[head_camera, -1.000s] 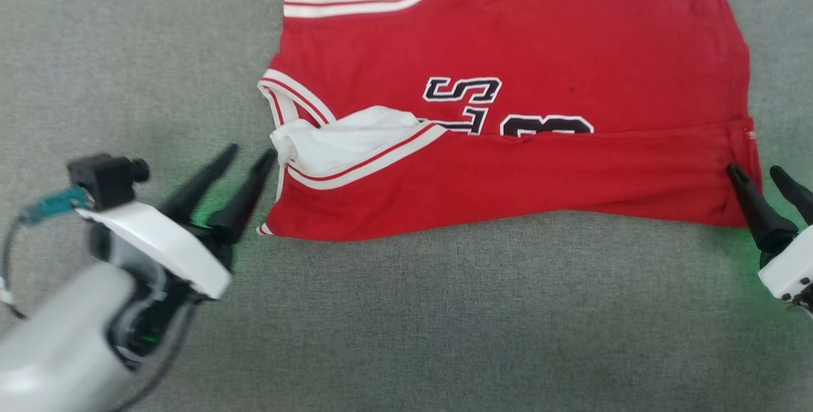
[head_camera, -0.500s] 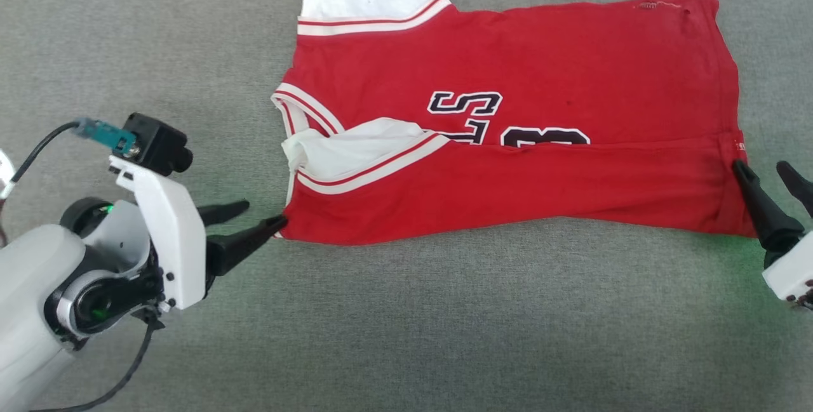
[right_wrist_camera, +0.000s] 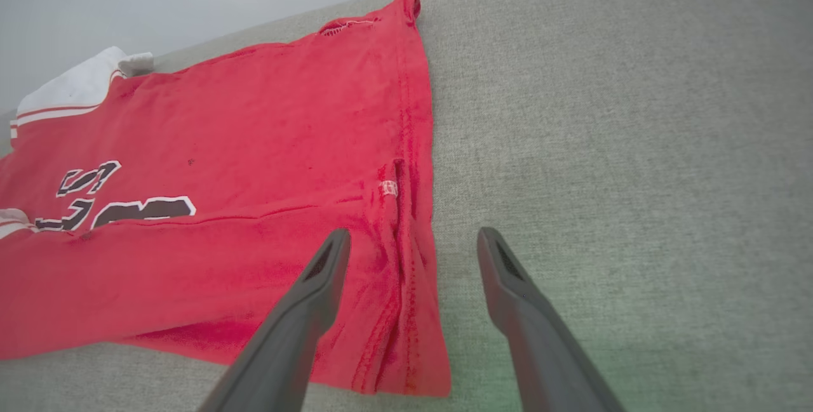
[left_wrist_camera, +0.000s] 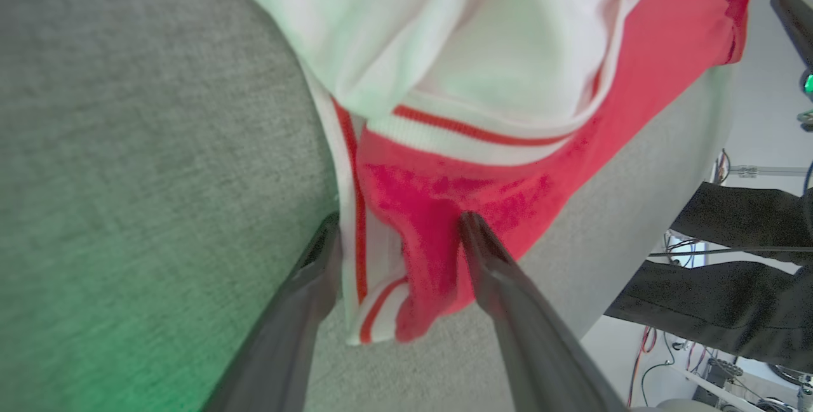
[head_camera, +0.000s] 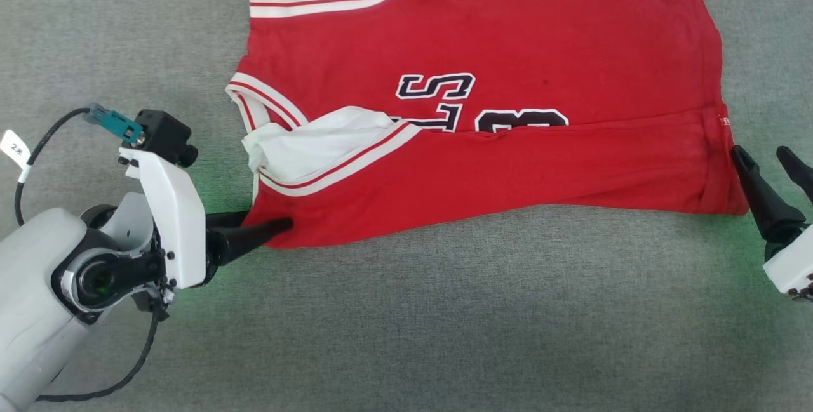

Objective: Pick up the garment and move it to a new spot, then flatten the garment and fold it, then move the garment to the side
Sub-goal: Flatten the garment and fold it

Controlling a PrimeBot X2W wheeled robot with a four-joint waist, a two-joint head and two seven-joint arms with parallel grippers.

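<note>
The garment [head_camera: 483,113] is lying on the grey surface [head_camera: 406,336], long axis running left to right in front of us. The near strip is sitting doubled up over the bottom of the lettering [head_camera: 438,85].

We're parking one arm at each end of that near edge. Our left gripper [left_wrist_camera: 399,221] is straddling the striped corner, fingers spread apart and not pinching anything. Our right gripper [right_wrist_camera: 413,234] is hovering wide open across the hem corner, also holding nothing.

So we're guessing each arm is taking its own nearest corner.
</note>
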